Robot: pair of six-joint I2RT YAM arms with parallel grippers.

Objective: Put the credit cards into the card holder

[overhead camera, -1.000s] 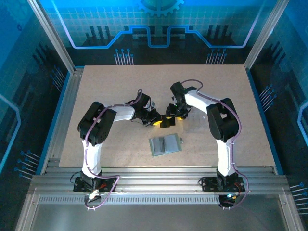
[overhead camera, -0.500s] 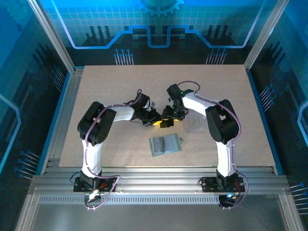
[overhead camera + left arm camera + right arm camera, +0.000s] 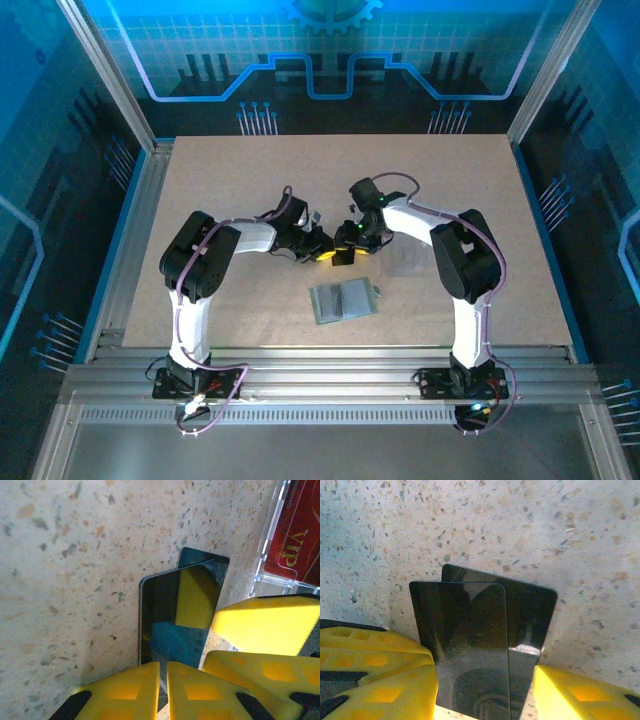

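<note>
Two black credit cards lie flat on the table, overlapping, and my left gripper is nearly shut at their edge. In the top view these black cards sit between my left gripper and my right gripper. My right gripper is open, one yellow finger against the cards' left edge, the other a little off their right edge. The red credit card lies inside a clear case beyond. Nearer the arm bases, the grey-green card holder lies flat.
The clear plastic case lies right of the grippers. Bare speckled tabletop surrounds the group. Aluminium rails frame the table's sides and near edge.
My right gripper has slid left, closer to the left gripper, and now straddles the black cards. The left gripper has held still.
</note>
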